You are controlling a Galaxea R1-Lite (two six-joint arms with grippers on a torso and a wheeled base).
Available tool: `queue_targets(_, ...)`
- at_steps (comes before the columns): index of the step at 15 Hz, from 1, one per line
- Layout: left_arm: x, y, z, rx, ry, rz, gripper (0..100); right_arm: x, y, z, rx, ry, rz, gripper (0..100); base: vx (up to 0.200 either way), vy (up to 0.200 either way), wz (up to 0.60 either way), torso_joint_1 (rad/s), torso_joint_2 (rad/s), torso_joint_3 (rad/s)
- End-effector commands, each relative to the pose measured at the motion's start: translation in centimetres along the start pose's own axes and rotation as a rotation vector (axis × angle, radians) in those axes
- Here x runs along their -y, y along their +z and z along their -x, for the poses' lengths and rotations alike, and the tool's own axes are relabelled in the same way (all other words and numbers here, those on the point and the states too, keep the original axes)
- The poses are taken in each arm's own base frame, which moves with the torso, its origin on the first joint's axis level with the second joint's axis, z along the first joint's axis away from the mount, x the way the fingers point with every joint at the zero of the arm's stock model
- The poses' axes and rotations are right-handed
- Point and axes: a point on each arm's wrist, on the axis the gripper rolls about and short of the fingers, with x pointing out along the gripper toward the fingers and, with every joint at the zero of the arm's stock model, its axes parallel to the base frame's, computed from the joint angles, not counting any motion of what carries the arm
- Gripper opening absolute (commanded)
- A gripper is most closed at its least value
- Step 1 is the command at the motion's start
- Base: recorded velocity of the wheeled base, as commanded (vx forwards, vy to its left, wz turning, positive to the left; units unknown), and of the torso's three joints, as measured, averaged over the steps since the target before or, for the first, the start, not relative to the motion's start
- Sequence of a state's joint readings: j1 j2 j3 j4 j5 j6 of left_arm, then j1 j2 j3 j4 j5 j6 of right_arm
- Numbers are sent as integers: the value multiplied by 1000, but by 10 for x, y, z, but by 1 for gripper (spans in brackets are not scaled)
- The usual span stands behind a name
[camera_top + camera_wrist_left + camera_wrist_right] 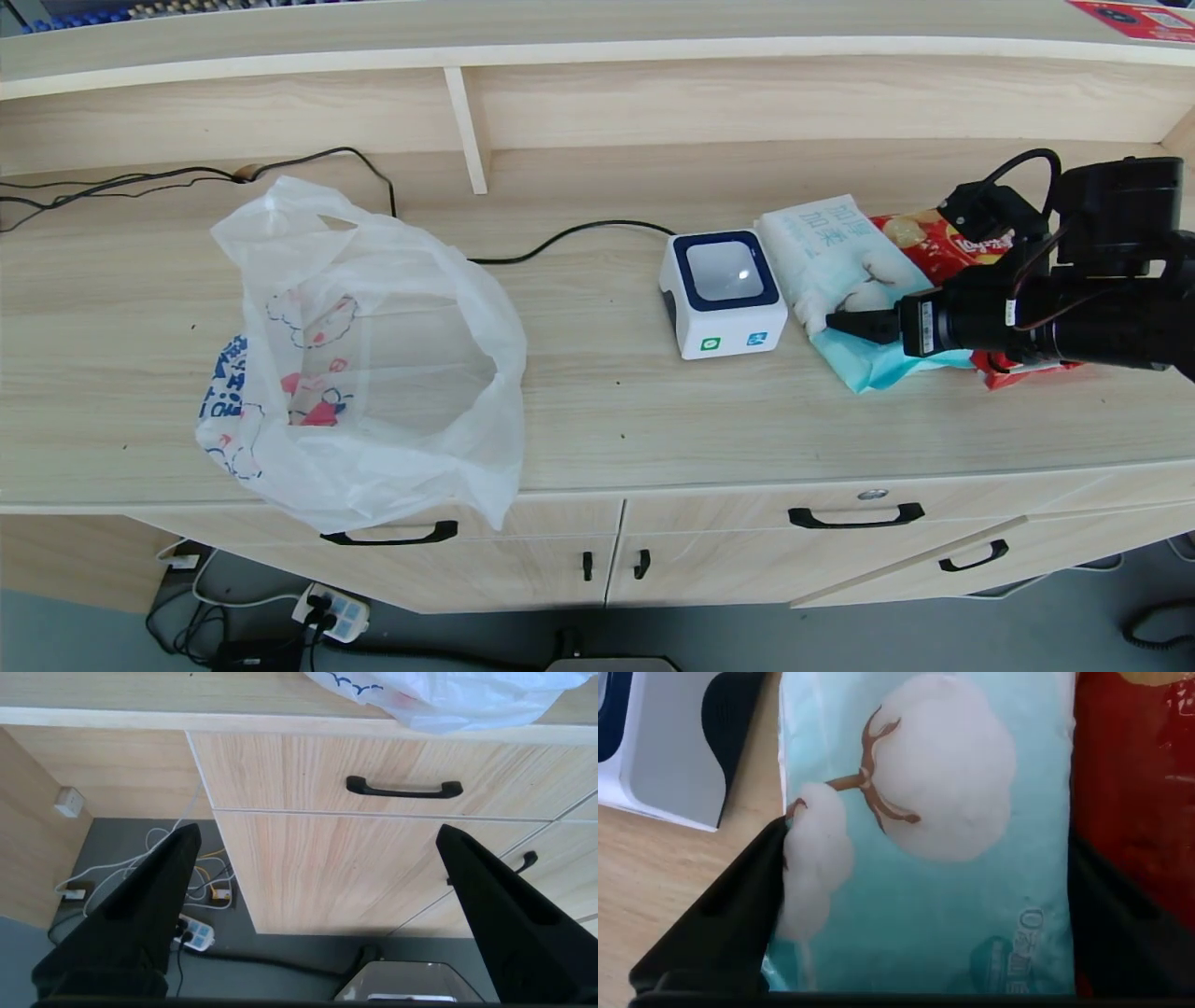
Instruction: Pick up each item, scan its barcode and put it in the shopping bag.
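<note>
My right end effector [836,323] is down over the tissue pack [831,271], which lies flat on the worktop [635,411]. My fingers [719,924] are apart, one along each long side of the pack, which sits between them. I cannot tell whether they are pressing on it. Against the pack's far side, under my wrist, is a red snack bag [943,245]. The white scanner [721,291] stands just beyond my fingertips, close to the pack's other side. The shopping bag [373,355] lies open well past the scanner, far from this end effector.

My left end effector [318,915] is held out in front of the worktop's edge, higher than its top, with its fingers spread wide and nothing in them. It faces a drawer handle [404,789], and the shopping bag's rim hangs over the edge above the handle.
</note>
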State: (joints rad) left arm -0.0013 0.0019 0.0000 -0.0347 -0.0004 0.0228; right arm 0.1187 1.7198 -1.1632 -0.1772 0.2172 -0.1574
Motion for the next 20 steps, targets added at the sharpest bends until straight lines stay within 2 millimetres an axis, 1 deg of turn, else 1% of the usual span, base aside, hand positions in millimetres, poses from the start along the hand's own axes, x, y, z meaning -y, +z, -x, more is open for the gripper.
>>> queue_targets(1, 0, 0, 0, -1, 2, 0, 100, 1, -3, -3, 12, -3, 3, 0, 0, 0, 0, 0, 0, 0)
queue_targets(3, 0, 0, 0, 1, 2, 0, 100, 1, -1, -1, 26, -4, -4, 0, 0, 0, 0, 0, 0, 0)
queue_targets(5, 0, 0, 0, 1, 0, 3, 100, 1, 6, 5, 53, -7, -30, 0, 0, 0, 0, 0, 0, 0)
queue_targets(9, 0, 0, 0, -2, 0, 11, 100, -6, 18, 29, 108, -7, -21, 0, 0, 0, 0, 0, 0, 0)
queue_targets(10, 0, 0, 0, -2, 0, 14, 100, -8, 22, 38, 130, -7, -15, 0, 0, 0, 0, 0, 0, 0)
queue_targets(11, 0, 0, 0, -2, 0, 14, 100, -12, 32, 54, 178, -6, -5, 0, 0, 0, 0, 0, 0, 0)
queue_targets(12, 0, 0, 0, -1, 0, 14, 100, -23, 46, 86, 264, -13, 2, 0, 0, 0, 0, 0, 0, 0)
queue_targets(13, 0, 0, 0, -2, 0, 17, 100, -36, 48, 113, 312, 13, -38, 0, 0, 0, 0, 0, 0, 0)
queue_targets(14, 0, 0, 0, -2, 0, 15, 100, -47, 44, 138, 347, 46, -72, 0, 0, 0, 0, 0, 0, 0)
queue_targets(15, 0, 0, 0, -4, 0, 15, 100, -59, 32, 162, 370, 56, -85, 0, 0, 0, 0, 0, 0, 0)
queue_targets(16, 0, 0, 0, -4, 0, 14, 100, -65, 26, 171, 379, 72, -89, 0, 0, 0, 0, 0, 0, 0)
queue_targets(17, 0, 0, 0, -4, 0, 14, 100, -85, -1, 198, 377, 171, -113, 0, 0, 0, 0, 0, 0, 0)
queue_targets(18, 0, 0, 0, -4, 0, 15, 100, -92, -28, 212, 356, 192, -96, 0, 0, 0, 0, 0, 0, 0)
queue_targets(19, 0, 0, 0, -2, 0, 17, 100, -97, -54, 221, 326, 215, -77, 0, 0, 0, 0, 0, 0, 0)
queue_targets(20, 0, 0, 0, -2, 0, 17, 100, -101, -81, 225, 280, 279, -91, 0, 0, 0, 0, 0, 0, 0)
